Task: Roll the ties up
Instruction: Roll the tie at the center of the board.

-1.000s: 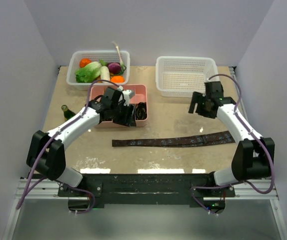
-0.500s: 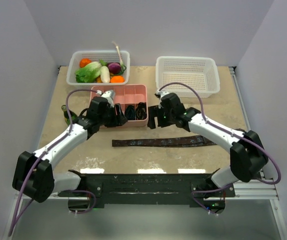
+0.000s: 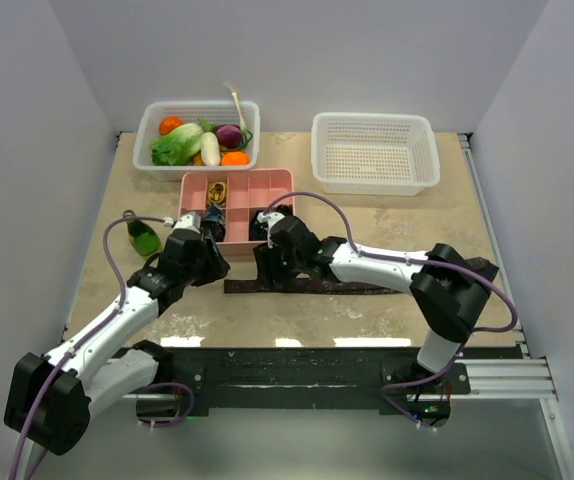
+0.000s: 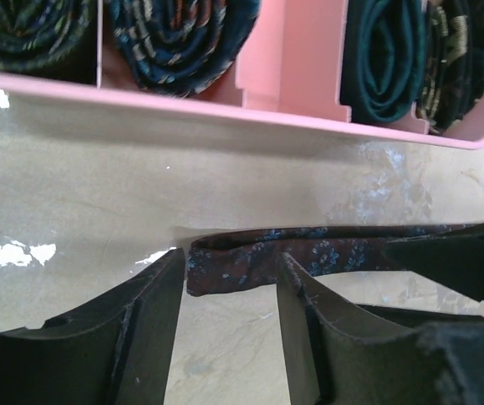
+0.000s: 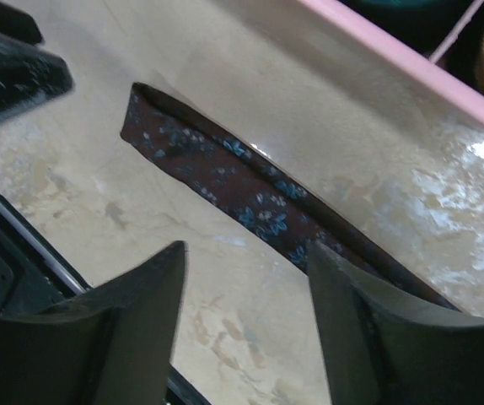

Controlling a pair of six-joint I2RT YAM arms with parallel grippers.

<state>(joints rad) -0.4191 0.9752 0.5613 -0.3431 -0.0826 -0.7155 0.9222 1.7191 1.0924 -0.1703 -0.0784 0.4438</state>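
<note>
A flat tie (image 3: pixel 367 282) is seen stretched out on the table (image 3: pixel 387 225), running from 9 o'clock to 3 o'clock across the near middle of the top view. It is a narrow strip of dark maroon cloth (image 5: pixel 225 173) patterned with small pale blue flowers, and its blunt left end (image 4: pixel 242 257) is slightly lifted at one edge.

The left arm is reached forward and bent toward 1 o'clock, so that the left gripper (image 4: pixel 229 283) is brought down over the tie's left end; its fingers (image 4: pixel 153 312) are held apart with that end seen between them, and nothing is gripped. Whether the cloth is touched cannot be told. The right arm is folded across toward 9 o'clock, and the right gripper (image 5: pixel 246 257) is poised low above the same stretch of tie, its jaws parted and nothing held.

A pink tray (image 3: pixel 267 182) with compartments is set just at 12 o'clock of the tie's left end. Rolled ties (image 4: pixel 183 42) are stored in its near row: two dark patterned coils at the left, and a teal coil (image 4: pixel 385 59) beside another dark one at the right. A white basket (image 3: pixel 157 112) holding vegetables (image 3: pixel 182 145) is placed at 11 o'clock on the table, a second white basket (image 3: pixel 375 150) at 1 o'clock. A green bottle (image 3: pixel 143 238) is laid at 9 o'clock of the tray.
</note>
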